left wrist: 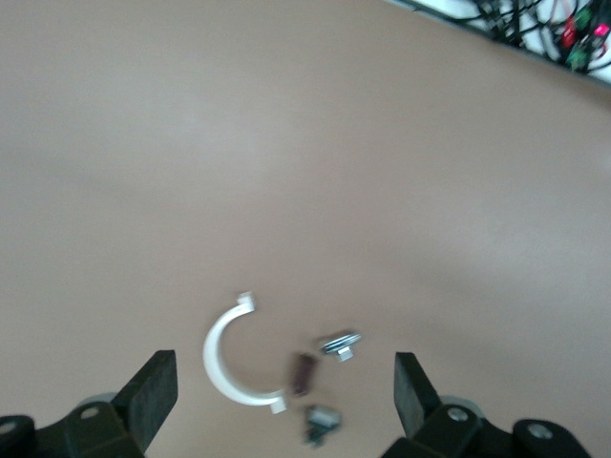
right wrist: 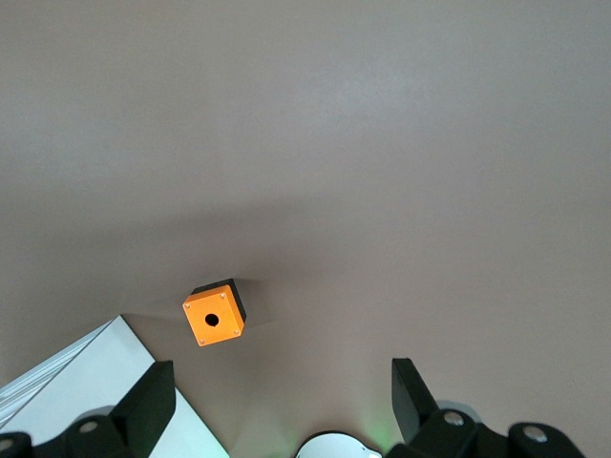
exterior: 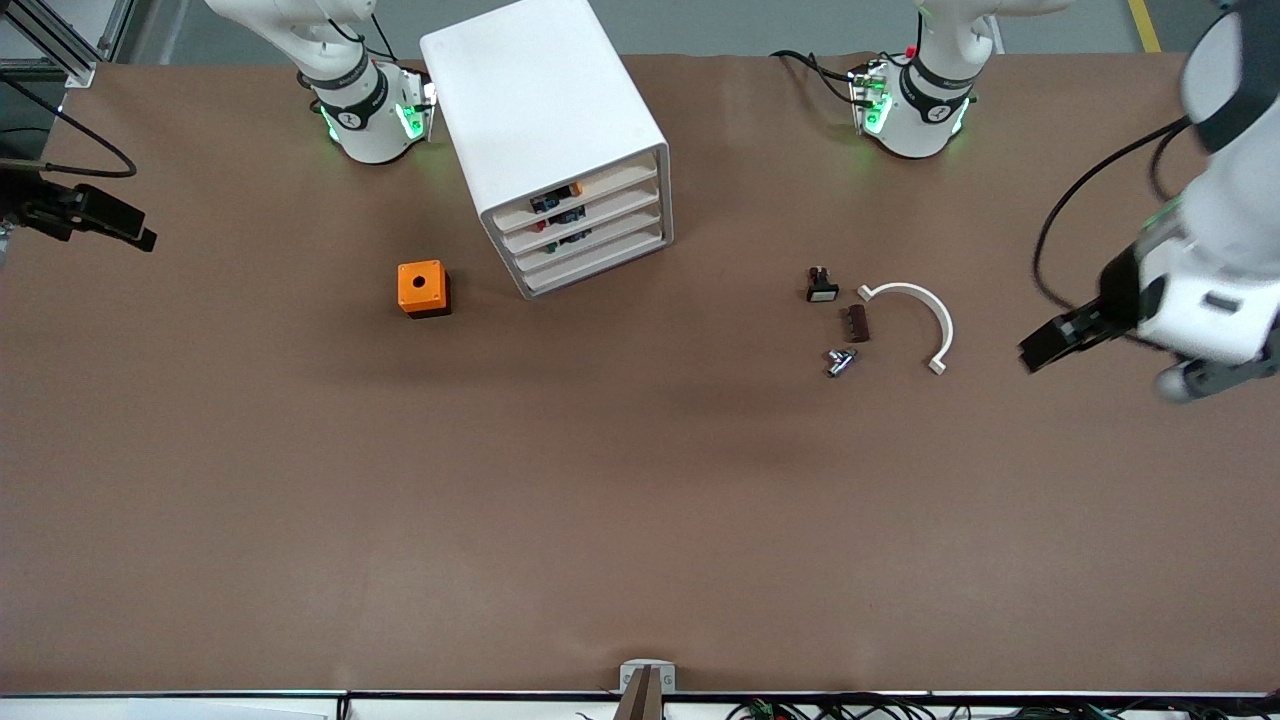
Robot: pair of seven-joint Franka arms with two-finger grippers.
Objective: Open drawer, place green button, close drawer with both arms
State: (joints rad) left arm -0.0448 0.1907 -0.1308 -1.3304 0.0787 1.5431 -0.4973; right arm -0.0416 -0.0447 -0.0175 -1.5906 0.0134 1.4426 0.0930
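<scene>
The white cabinet [exterior: 545, 95] stands near the right arm's base, and all four of its drawers are shut. The third drawer [exterior: 600, 243] shows a tiny dark thing with a green spot [exterior: 556, 246] at its front, which looks like the button. My left gripper [exterior: 1038, 352] is open and empty in the air over the left arm's end of the table, beside a white arc. In the left wrist view, my left gripper [left wrist: 284, 372] has its jaws wide apart. My right gripper [right wrist: 282, 382] is open and empty, high over the table near the cabinet [right wrist: 86, 382]. It is at the left edge of the front view.
An orange cube with a round hole [exterior: 422, 288] [right wrist: 214, 313] sits beside the cabinet. Toward the left arm's end lie a black part with a white face [exterior: 822, 286], a brown part [exterior: 858, 323], a metal part [exterior: 840, 361] and a white arc [exterior: 915, 310] [left wrist: 224, 358].
</scene>
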